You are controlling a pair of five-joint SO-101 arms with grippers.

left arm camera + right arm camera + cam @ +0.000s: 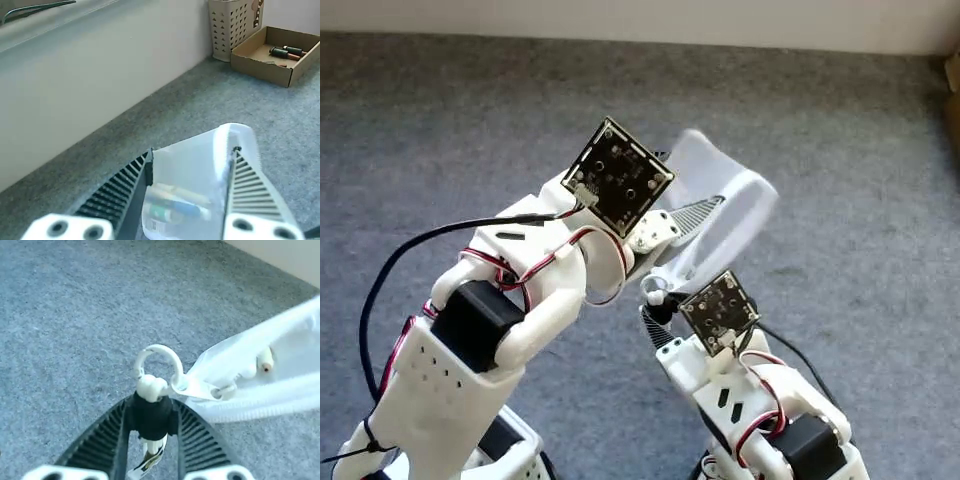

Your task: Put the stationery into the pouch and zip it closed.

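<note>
The see-through pouch (728, 200) is up in the air over the grey carpet (440, 130). The left gripper (192, 152) is part open by the pouch, which has pens (175, 205) inside. At the pouch's near end, the right gripper (151, 412) pinches the black zip pull (150, 422) tight.

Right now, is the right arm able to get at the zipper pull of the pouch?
Most likely yes: the right gripper is already shut on the pull tab ringed to the zipper pull, while the left gripper is part open by the pouch.
</note>
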